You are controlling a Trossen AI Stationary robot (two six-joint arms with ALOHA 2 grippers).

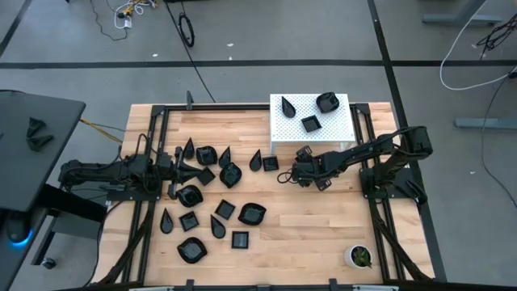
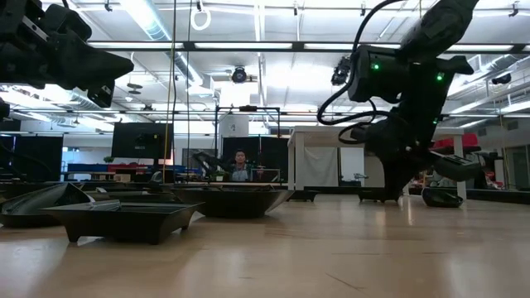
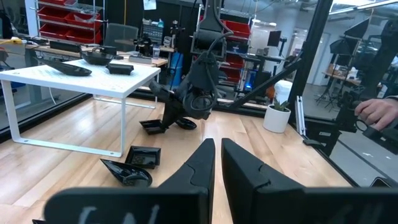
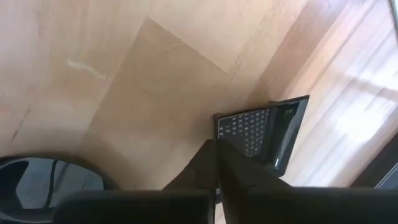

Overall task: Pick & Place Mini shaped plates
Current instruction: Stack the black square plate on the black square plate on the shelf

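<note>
Black square plate (image 4: 264,134) lies on the wooden counter (image 1: 307,226) beside the white shelf (image 1: 339,121); we see right gripper (image 1: 308,166) fingers clamped on its rim; left gripper (image 1: 187,169) fingers nearly together, empty

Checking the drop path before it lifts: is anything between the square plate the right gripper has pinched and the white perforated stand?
Nothing visible blocks it. The right gripper is shut on the square plate just in front of the white stand. Three plates already sit on the stand, at its middle and far side; its near edge shows bare.
</note>
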